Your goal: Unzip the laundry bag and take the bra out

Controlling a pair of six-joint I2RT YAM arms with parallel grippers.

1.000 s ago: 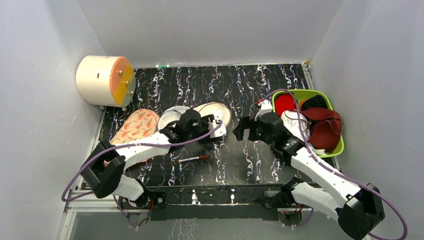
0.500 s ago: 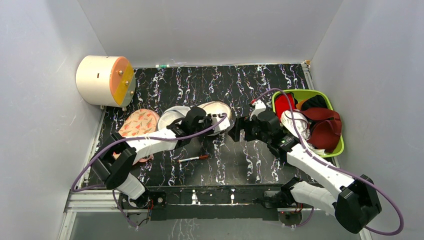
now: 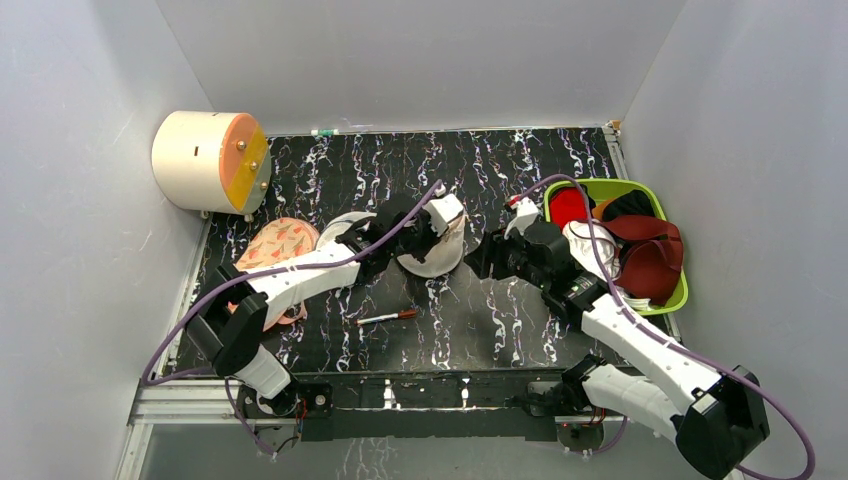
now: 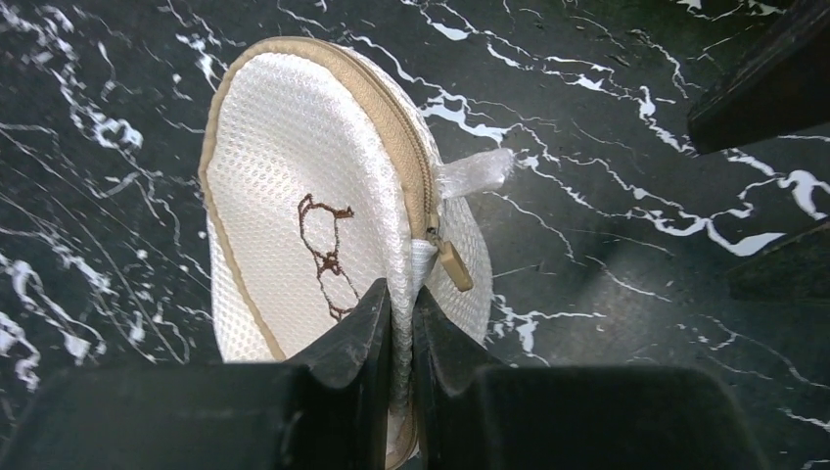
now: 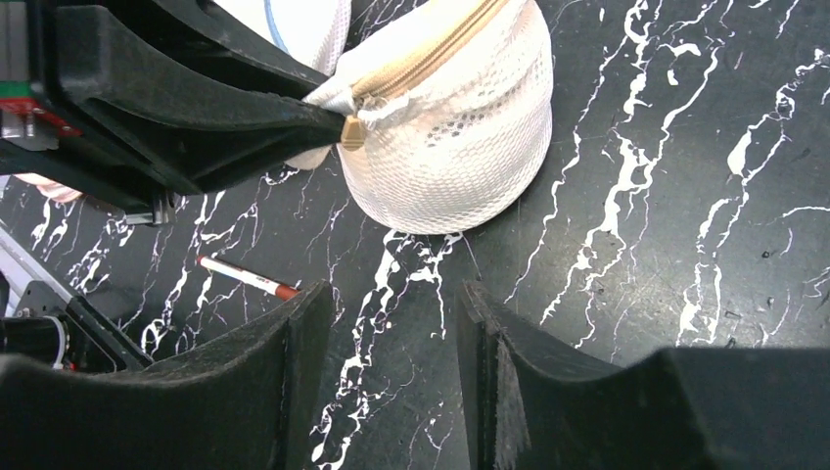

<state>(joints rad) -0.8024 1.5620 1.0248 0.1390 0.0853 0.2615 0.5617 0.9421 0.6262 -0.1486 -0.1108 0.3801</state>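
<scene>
No letters, numbers or brand names are legible in any view. One sign is present: a small dark-brown line mark (image 4: 328,250), shaped like a pair of glasses, on the cream mesh face of the laundry bag (image 4: 264,176). In the left wrist view it lies just left of the beige zip (image 4: 396,122). It contains no readable characters.

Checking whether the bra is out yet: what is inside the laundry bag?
Nothing inside shows. The laundry bag, pinched by the left gripper, has its zip shut where visible; the mesh hides any contents.
</scene>
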